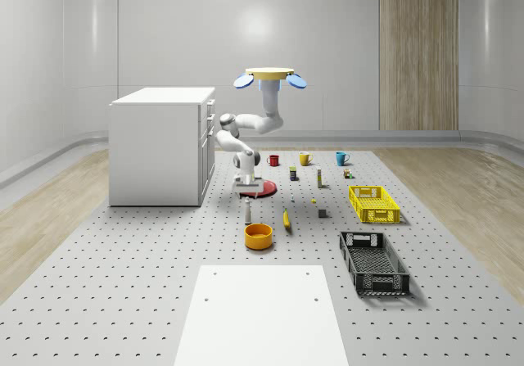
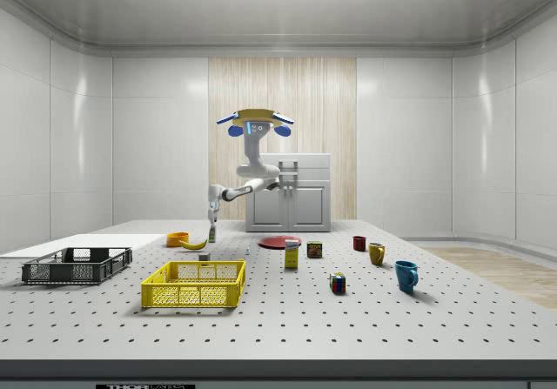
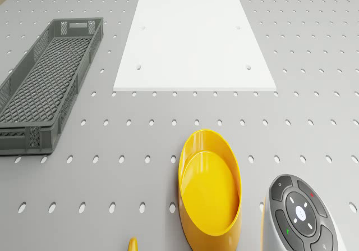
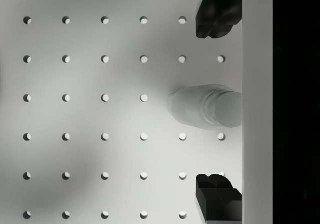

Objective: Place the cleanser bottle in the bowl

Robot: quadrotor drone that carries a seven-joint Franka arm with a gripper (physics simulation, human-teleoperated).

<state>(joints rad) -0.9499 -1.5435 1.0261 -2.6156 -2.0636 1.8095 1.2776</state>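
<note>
2 claw fingers [image 4: 215, 16] spread wide, claw [image 4: 216, 106] above upright cleanser bottle [image 4: 206, 106]; drone [image 1: 271, 76] hovers.

Cleanser bottle [image 1: 246, 210]: a slim, pale bottle standing upright on the perforated bench, just behind the bowl toward the back of the whole-scene view; from above, in the wrist view, its rounded whitish top [image 4: 207, 106] appears. Bowl [image 1: 258, 236]: orange-yellow, round, upright and empty, resting on the bench near the bottle but apart from it [image 3: 210, 189].
</note>
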